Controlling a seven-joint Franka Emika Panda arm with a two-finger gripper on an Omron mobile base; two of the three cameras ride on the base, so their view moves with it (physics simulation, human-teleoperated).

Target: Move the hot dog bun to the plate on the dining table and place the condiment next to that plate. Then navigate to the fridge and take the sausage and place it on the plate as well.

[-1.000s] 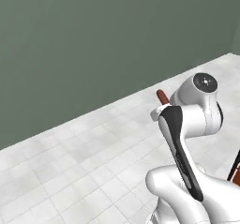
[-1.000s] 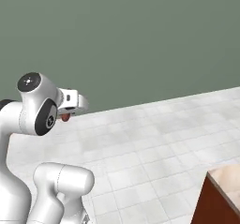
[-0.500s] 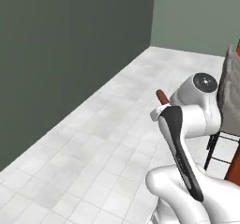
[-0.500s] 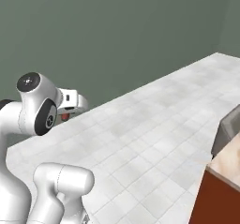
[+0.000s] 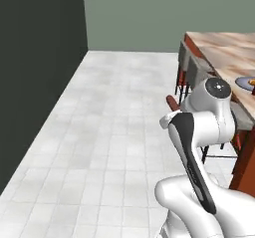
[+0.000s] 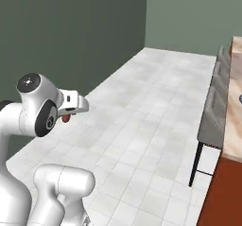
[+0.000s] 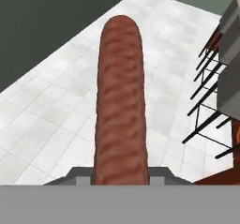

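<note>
"What's the gripper [image 7: 119, 178] pinching?"
"The sausage [image 7: 119, 101], a ridged reddish-brown cylinder (round-tipped), held above the pale tiled floor [image 5: 114, 132]."
"And the surface [image 5: 224, 53]?"
"Veined marble, off to the right."

Reddish-brown sausage [image 7: 119, 101] ridged darker; pinkish-beige, brown-veined table [image 5: 226, 53] far right; blue-grey plate [image 5: 246, 82]; grey stools [image 6: 213, 111], black legs; pale grey tiled floor [image 5: 119, 112]; dark green walls [image 6: 71, 40]
</note>
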